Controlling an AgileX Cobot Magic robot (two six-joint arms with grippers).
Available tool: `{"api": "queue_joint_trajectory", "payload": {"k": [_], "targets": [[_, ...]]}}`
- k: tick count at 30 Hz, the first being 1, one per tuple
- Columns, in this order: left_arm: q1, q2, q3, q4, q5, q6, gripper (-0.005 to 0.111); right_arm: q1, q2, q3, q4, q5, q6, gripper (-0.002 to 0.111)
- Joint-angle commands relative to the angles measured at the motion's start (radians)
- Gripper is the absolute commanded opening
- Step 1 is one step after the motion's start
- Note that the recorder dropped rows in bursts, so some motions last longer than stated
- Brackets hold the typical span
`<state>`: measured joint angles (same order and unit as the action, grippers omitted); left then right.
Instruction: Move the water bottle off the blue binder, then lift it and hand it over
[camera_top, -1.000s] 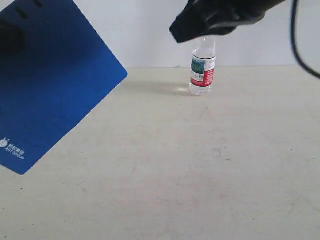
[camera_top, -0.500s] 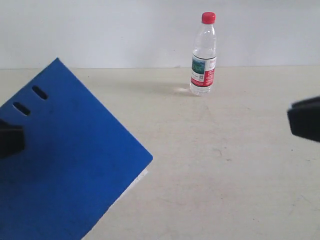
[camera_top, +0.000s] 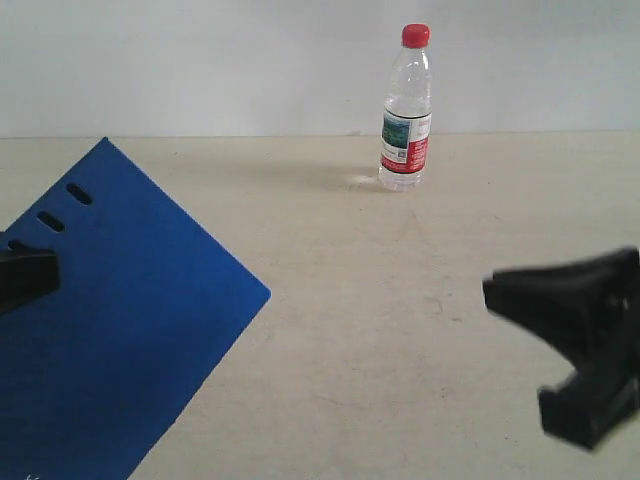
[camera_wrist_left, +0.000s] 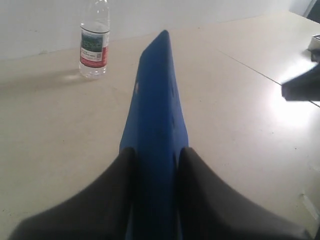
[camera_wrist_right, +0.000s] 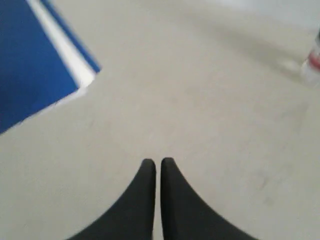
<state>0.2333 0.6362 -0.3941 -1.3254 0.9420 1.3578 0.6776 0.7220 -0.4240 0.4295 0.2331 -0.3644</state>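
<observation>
While clamping the blue binder (camera_top: 130, 330) by one edge, reaching in low from the left of the exterior view with the left gripper (camera_wrist_left: 155, 150), pressing both fingers flat against the two covers. Seeing the binder edge-on in the left wrist view, far corner aimed roughly toward the water bottle (camera_top: 407, 110). Seeing that bottle standing upright on the table (camera_top: 330, 260) near the back wall, red cap on, well apart from the binder and both grippers. Hovering the right gripper (camera_wrist_right: 157, 162) low at the right, fingers pinched almost together, holding nothing. Losing most of the left gripper and the binder's lower corner past the exterior frame edge. Catching only a blurred sliver of bottle at the edge of the right wrist view. Not resolving binder-to-table contact.
</observation>
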Motion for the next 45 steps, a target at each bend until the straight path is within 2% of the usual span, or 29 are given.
{"api": "queue_joint_trajectory", "payload": {"k": [1,4,8,12,21,24,27,29,32,36,42,45], "targets": [[0.001,0.001,0.000,-0.037,-0.011,0.003,0.005,0.003,0.114,0.002,-0.012,-0.424,-0.183,0.000],[0.001,0.001,0.000,-0.037,-0.013,0.003,0.005,0.003,0.139,0.002,-0.012,-0.522,-0.463,0.000],[0.001,0.001,0.000,0.001,-0.013,-0.001,0.005,0.003,0.112,0.002,-0.010,-0.444,-0.805,0.000],[0.001,0.001,0.000,0.046,-0.032,-0.018,0.005,0.001,0.018,0.002,0.018,-0.371,-0.856,0.000],[0.001,0.001,0.000,0.051,-0.034,-0.020,0.005,-0.001,-0.248,0.004,0.309,-0.317,-0.835,0.000],[0.001,0.001,0.000,0.051,-0.034,-0.020,0.005,-0.001,-0.259,0.004,0.436,-0.342,-0.832,0.000],[0.001,0.001,0.000,0.051,-0.032,-0.020,0.005,-0.001,-0.245,0.004,0.627,-0.459,-0.871,0.000],[0.001,0.001,0.000,0.051,-0.028,-0.020,0.005,-0.001,-0.234,0.004,0.729,-0.551,-0.966,0.000],[0.001,0.001,0.000,0.051,-0.028,-0.031,0.005,-0.001,-0.232,0.004,0.865,-0.667,-1.214,0.000],[0.001,0.001,0.000,0.051,-0.024,-0.035,0.005,-0.001,-0.247,0.004,0.996,-0.701,-1.517,0.000],[0.001,0.015,0.000,-0.041,-0.062,-0.005,0.005,-0.001,-0.250,0.004,1.315,-0.687,-1.600,0.000],[0.001,0.060,0.000,-0.205,-0.052,0.086,0.005,0.001,-0.246,0.032,1.315,-0.574,-1.617,0.000]]}}
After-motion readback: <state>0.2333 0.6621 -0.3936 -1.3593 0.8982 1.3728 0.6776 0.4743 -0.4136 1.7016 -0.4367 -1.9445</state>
